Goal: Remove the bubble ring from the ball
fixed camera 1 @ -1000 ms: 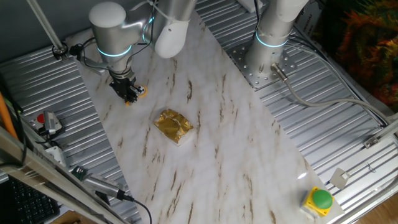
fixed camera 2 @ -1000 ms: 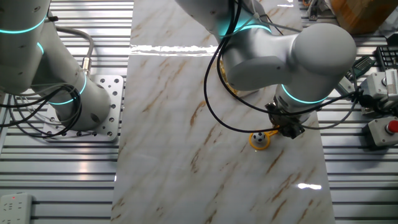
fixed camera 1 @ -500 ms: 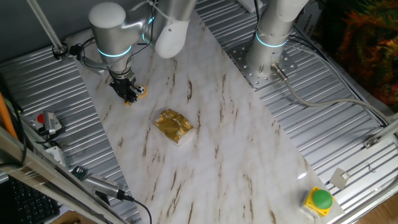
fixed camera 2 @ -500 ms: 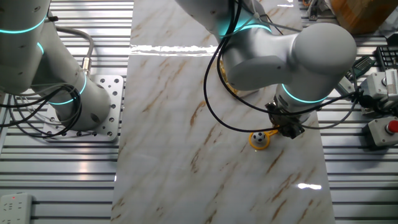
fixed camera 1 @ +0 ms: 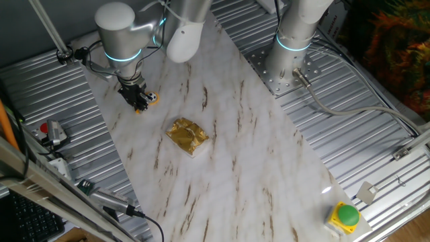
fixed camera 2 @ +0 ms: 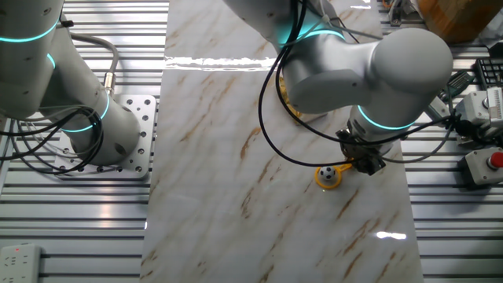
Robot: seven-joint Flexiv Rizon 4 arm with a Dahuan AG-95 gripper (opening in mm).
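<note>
The orange-yellow bubble ring (fixed camera 2: 329, 179) lies flat on the marble board, its hoop around the tiny black-and-white ball (fixed camera 2: 324, 173). The short handle runs right, in between the black fingers of my gripper (fixed camera 2: 363, 163). The gripper stands low over the board, closed on the handle. In the one fixed view the gripper (fixed camera 1: 140, 101) is at the board's far left, with the orange hoop (fixed camera 1: 153, 98) showing just to its right. The ball is too small to make out there.
A crumpled gold foil packet (fixed camera 1: 188, 136) lies mid-board. A green button on a yellow box (fixed camera 1: 347, 215) sits at the front right corner. A red-button box (fixed camera 2: 491, 161) stands off the board beside the gripper. A second arm's base (fixed camera 1: 292, 40) is bolted beyond the board.
</note>
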